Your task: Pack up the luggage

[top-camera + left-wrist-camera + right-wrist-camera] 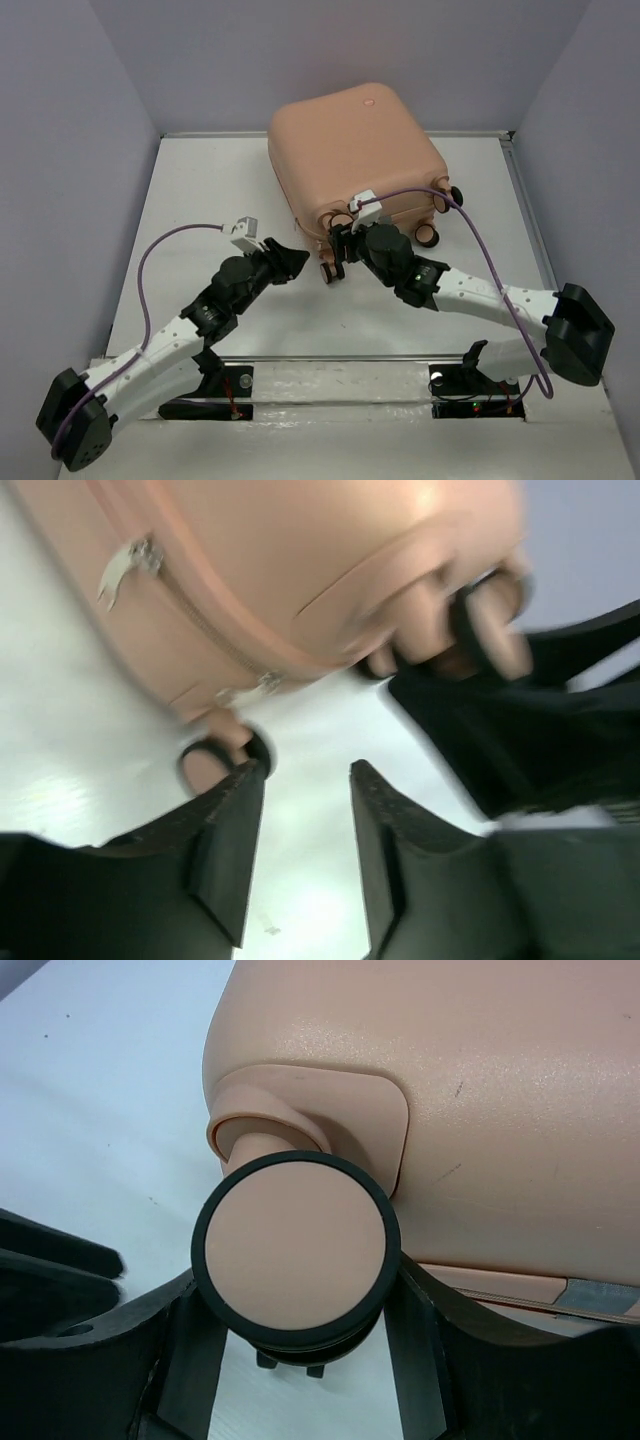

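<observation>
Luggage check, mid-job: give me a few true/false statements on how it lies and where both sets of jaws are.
1. The luggage is closed. True.
2. The right gripper has its jaws on either side of a wheel. True.
3. The left gripper has its jaws clamped on the zipper pull. False: nothing sits between them, and the pull is further up the shell.
4. The luggage stands upright on its wheels. False: it lies flat on the table, with the wheel end facing the arms.
</observation>
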Robot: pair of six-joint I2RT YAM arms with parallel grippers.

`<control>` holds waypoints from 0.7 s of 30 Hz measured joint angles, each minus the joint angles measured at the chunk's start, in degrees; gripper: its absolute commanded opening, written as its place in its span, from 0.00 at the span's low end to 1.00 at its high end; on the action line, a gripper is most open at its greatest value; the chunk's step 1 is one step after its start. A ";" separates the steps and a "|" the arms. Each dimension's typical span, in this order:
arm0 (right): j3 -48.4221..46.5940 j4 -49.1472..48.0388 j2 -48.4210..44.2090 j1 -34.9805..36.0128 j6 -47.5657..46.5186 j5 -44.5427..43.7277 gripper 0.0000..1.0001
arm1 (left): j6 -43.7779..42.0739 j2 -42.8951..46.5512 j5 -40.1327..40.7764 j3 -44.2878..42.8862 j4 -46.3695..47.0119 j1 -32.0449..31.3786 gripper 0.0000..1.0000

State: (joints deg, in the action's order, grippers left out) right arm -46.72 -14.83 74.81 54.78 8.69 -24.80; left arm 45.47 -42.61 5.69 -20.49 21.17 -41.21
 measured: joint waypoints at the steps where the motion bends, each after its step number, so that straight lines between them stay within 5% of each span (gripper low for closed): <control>1: -0.44 0.74 0.09 0.00 -0.66 0.11 0.17 | -1.62 -2.91 0.92 0.31 0.00 -0.94 0.45; 8: -2.97 4.37 0.96 -0.09 -3.04 1.62 0.15 | -8.94 -19.26 5.40 -3.63 0.37 -6.99 0.45; 21: -3.37 5.01 1.05 -0.46 -2.45 4.24 0.15 | -13.99 -30.01 16.04 -12.63 3.87 -8.20 0.42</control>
State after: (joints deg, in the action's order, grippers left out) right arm -50.09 -9.82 75.85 54.33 6.24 -20.56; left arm 31.48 -72.62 21.74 -33.12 25.04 -49.41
